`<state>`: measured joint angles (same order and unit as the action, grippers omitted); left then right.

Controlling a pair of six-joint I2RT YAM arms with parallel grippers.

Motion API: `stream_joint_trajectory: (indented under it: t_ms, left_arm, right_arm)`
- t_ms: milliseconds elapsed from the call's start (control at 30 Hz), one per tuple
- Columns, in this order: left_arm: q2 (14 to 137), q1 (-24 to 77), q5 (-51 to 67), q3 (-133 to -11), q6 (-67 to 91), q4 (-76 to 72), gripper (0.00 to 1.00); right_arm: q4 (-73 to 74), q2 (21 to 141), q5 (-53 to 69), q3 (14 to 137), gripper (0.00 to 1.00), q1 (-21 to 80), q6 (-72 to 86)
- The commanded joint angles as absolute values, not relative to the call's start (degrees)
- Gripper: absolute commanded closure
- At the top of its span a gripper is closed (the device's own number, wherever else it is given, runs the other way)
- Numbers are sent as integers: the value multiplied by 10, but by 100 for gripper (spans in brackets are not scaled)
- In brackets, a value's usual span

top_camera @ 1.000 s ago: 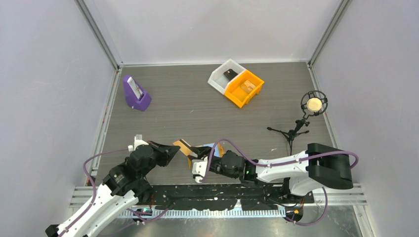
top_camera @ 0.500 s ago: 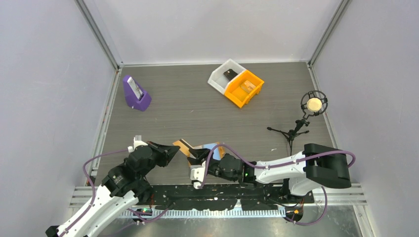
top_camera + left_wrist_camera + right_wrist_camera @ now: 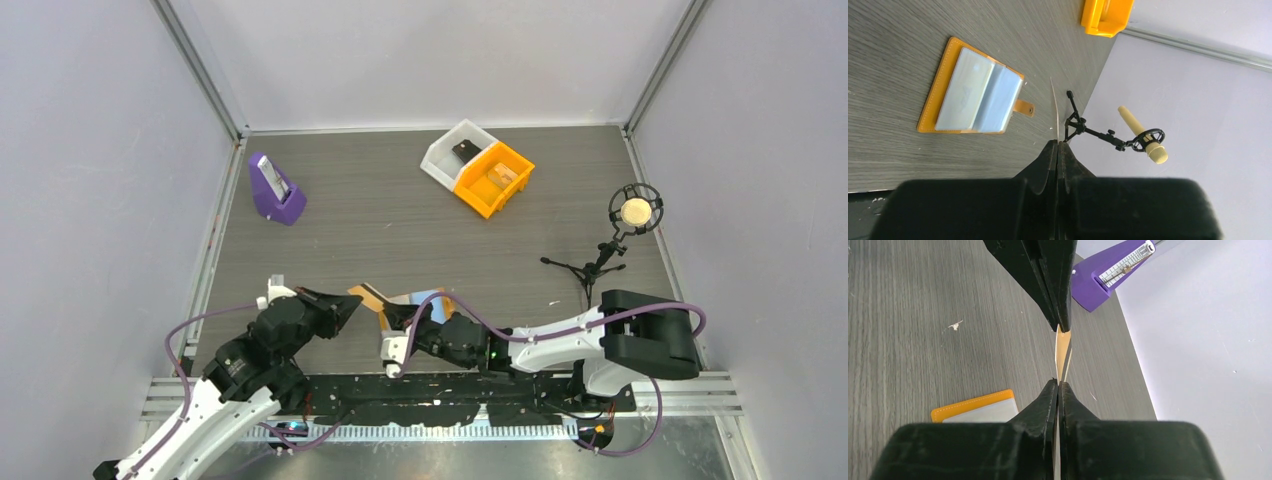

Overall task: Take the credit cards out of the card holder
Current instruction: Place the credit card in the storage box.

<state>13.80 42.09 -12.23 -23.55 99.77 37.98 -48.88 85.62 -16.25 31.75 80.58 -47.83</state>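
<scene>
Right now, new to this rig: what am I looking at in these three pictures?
Two robot arms are bolted at the near edge of a table. The wide picture looks down from above; the other two come from a camera on each wrist, looking along its own jaws. On the table: an open orange card holder, a purple metronome, a white bin beside an orange bin, a microphone on a stand. The left arm and right arm both have their jaws shut on one thin card, held edge-on between them.
</scene>
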Motion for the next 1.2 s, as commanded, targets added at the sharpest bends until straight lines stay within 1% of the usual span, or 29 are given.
stream_joint_trajectory:
  t_ms: [0,100,133,200,300,467,567,667,700,800,867,900,933,1033,1167]
  left_arm:
    - [124,421,-147,-259,963,373,97]
    - [117,421,-164,-263,933,380,64]
    - [114,421,-169,-266,921,383,55]
    - [110,421,-179,-273,898,394,42]
    - [107,420,-203,-294,839,417,30]
    - [117,420,-217,-313,764,422,30]
    - [127,421,-207,-321,646,383,31]
    - [144,421,-178,-342,522,342,34]
    - [153,420,-160,-354,477,336,35]
    - [186,421,-84,-387,350,326,35]
    - [220,421,-32,-412,295,331,36]
    - [238,421,-9,-426,275,334,36]
    - [256,421,31,-446,261,339,36]
    - [306,421,128,-489,235,343,35]
    - [359,421,186,-524,214,354,35]
  right_arm:
    - [-527,833,-185,335,95,808,-405]
    - [-432,794,-156,359,95,786,-316]
    - [-424,786,-132,359,95,781,-278]
    - [-406,764,-100,352,95,758,-231]
    - [-377,734,-52,345,95,723,-163]
    - [-348,714,-36,343,95,704,-135]
    - [-332,707,-29,347,95,703,-145]
    - [-262,690,10,368,95,692,-161]
    - [-241,685,38,374,95,686,-163]
    - [-112,661,119,422,95,633,-158]
    - [-36,656,226,456,95,589,-152]
    - [10,654,253,476,95,559,-151]
    - [29,653,307,484,95,546,-152]
    - [90,658,380,533,95,508,-143]
    - [163,680,476,595,95,493,-150]
